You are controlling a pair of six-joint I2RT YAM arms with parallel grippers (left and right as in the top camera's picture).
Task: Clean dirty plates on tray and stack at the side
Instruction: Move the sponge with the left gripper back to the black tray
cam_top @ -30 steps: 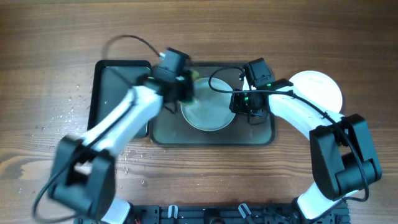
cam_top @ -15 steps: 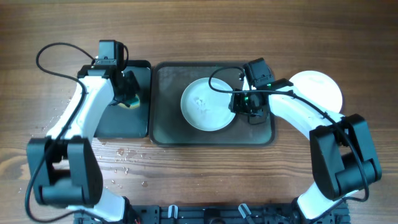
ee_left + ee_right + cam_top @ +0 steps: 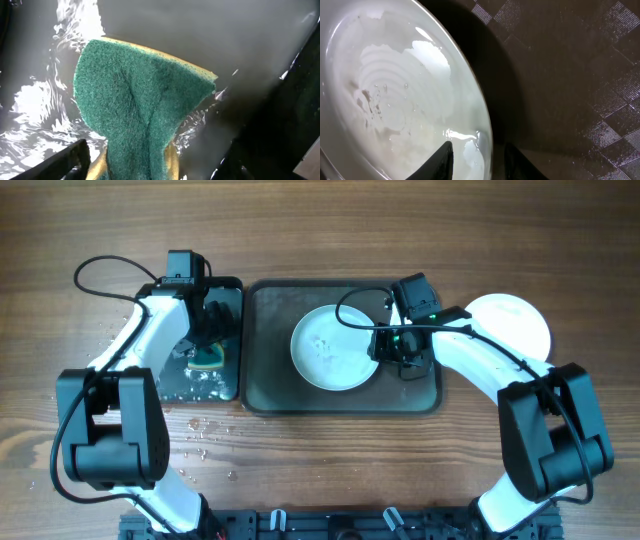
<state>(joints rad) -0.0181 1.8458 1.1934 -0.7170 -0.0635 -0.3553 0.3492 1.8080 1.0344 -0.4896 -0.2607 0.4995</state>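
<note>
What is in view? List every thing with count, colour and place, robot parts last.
plates: two seen, white; one wet, on the tray; one on the table at right, partly hidden
tray: one, brown-grey, centre
black tray: one, left of the tray, holding water
sponge: one, green over yellow, in the black tray
water drops: scattered, clear, front left
table: one, brown wood
left fingers: black, open beside the sponge
right fingers: black, astride the wet plate's rim

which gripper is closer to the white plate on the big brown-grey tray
Right. The right gripper straddles the right rim of the round white plate; the left gripper is away over the narrow black tray, above the green sponge.
</note>
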